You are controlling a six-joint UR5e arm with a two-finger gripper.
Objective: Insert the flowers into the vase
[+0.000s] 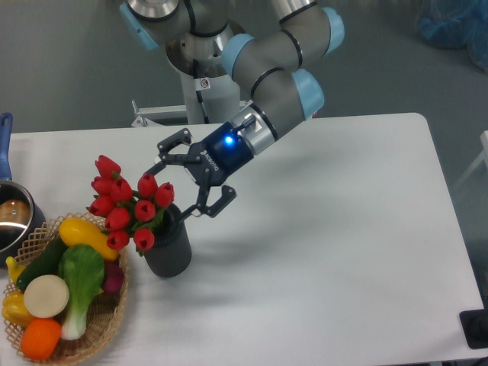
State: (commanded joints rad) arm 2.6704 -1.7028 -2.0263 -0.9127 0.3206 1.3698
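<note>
Leaning toward nine o'clock, your bunch of red tulip buds (pixel 128 207) already sits in the dark grey ribbed vase (pixel 169 248); the spread gripper (pixel 192 177) holds nothing. Regrip the soft, light stems low.
</note>
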